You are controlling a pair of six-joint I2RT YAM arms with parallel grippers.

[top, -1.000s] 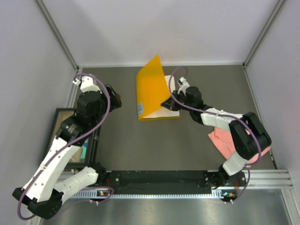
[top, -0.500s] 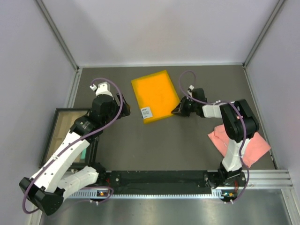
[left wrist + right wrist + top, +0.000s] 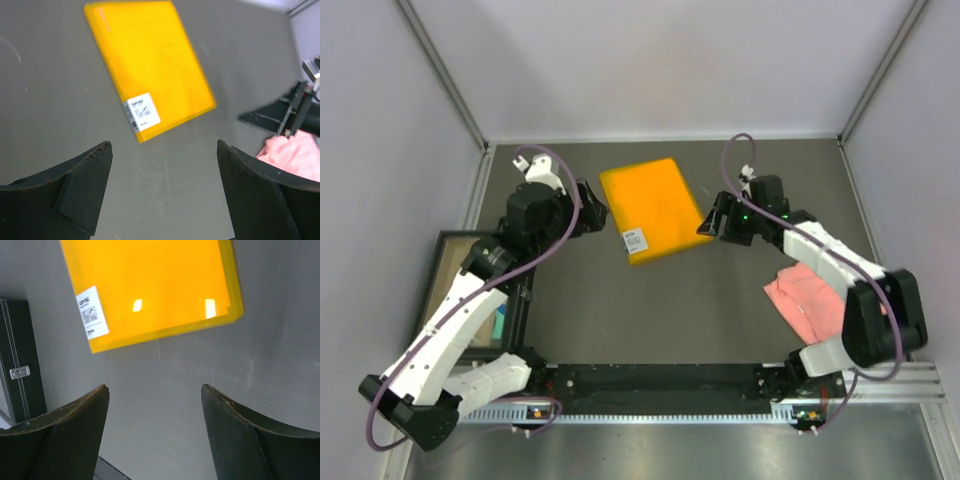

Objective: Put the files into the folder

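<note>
Closed since a second ago: flat orange-yellow plastic folder (image 3: 652, 208) now lies cover-down on the grey table (image 3: 720, 310), white label at its near-left corner. Right gripper (image 3: 707, 224) has let go, jaws apart just beside its right edge. Left gripper (image 3: 598, 215) jaws apart, empty, near its left edge.

Bare table (image 3: 720, 320) surrounds the folder (image 3: 651, 205); cloth (image 3: 795, 300) lies apart.

The folder (image 3: 650, 210) is glossy, probably plastic; the table (image 3: 720, 300) matt; the pink cloth (image 3: 798, 300) soft fabric.
</note>
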